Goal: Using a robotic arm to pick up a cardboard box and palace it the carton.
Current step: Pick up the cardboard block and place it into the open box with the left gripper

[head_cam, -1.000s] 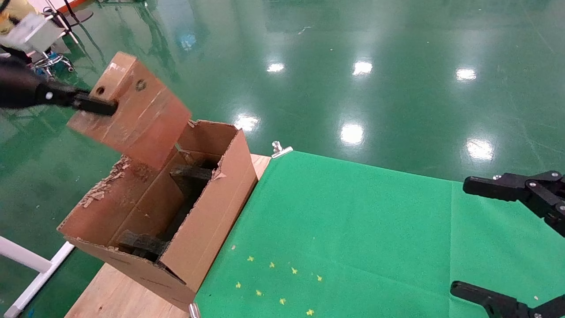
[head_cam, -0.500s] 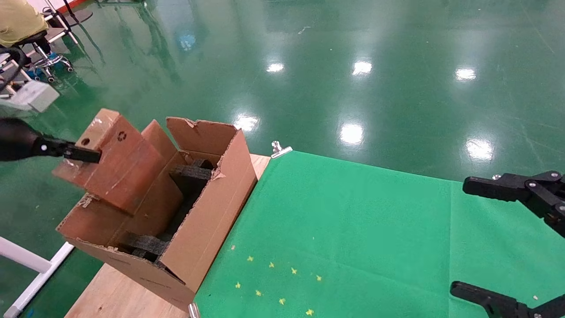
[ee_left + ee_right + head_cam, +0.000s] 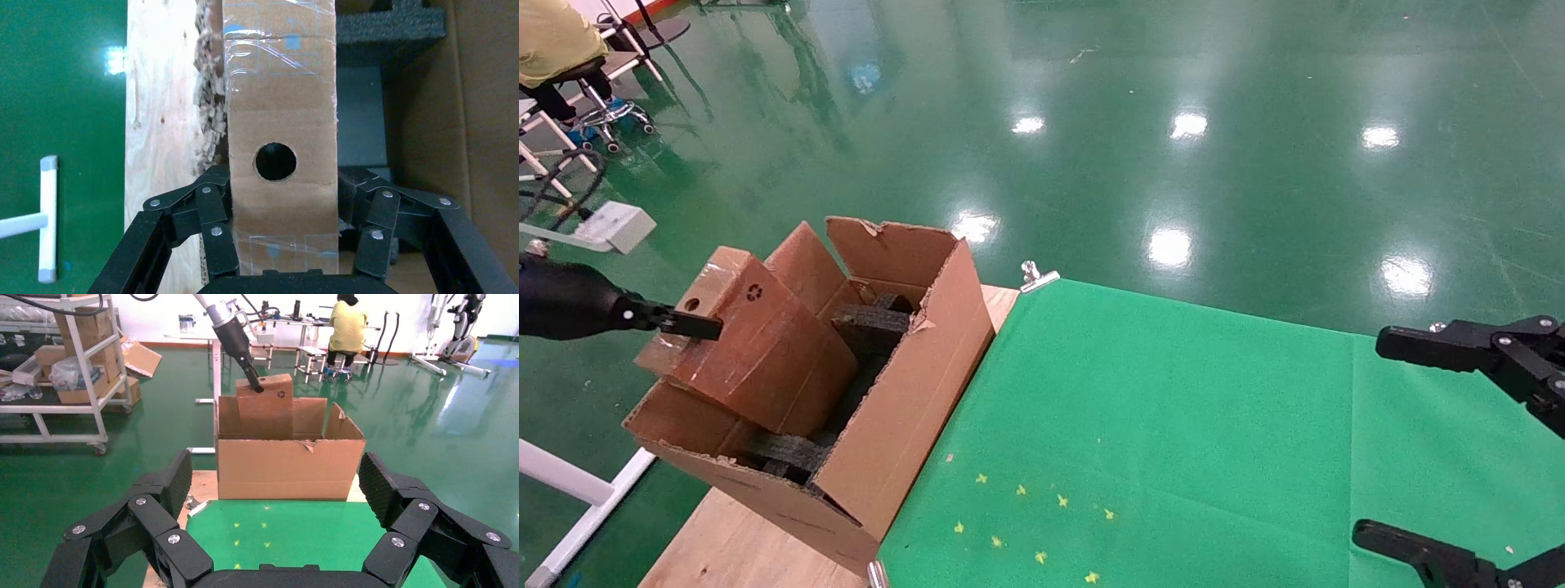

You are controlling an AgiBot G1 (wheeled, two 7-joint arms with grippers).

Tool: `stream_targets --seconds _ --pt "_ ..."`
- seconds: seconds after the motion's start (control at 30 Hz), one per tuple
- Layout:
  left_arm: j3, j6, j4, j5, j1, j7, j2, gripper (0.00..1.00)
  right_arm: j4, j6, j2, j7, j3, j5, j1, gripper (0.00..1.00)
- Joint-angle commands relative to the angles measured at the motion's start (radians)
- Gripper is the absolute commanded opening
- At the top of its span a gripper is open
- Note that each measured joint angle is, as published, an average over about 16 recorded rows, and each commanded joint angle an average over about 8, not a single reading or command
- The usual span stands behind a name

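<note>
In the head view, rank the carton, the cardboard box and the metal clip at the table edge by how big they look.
1. The carton: largest by far.
2. The cardboard box, held by the left gripper and partly lowered into the carton, so some of it is hidden.
3. The metal clip: smallest, though it sits farther from the camera.

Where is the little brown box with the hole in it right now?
In the head view the small box is on the left, gripped by the left gripper and tilted partway into the big carton, above the black foam.
</note>
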State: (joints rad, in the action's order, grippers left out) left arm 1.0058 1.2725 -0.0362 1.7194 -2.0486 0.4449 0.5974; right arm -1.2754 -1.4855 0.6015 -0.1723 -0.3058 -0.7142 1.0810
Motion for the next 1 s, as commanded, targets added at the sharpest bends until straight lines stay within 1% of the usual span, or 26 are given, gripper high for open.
stream_targets --seconds 0.03,0.2,0.53,1.0 --pt "0.0 -0.008 0.012 -0.001 0.012 -0.003 0.008 0.0 0.0 0.0 0.0 0.0 0.0 0.0 0.0 1.0" --pt "-0.005 -0.056 0.03 -0.008 0.051 -0.005 0.022 0.0 0.0 0.0 0.0 0.0 0.0 0.0 0.0 1.0" --pt "-0.019 -0.198 0.046 -0.028 0.138 0.001 0.06 0.0 0.0 0.0 0.0 0.0 -0.001 0.0 0.0 1.0" --pt "-0.044 -0.273 0.051 -0.062 0.235 0.006 0.105 0.0 0.0 0.001 0.0 0.001 -0.001 0.001 0.0 1.0"
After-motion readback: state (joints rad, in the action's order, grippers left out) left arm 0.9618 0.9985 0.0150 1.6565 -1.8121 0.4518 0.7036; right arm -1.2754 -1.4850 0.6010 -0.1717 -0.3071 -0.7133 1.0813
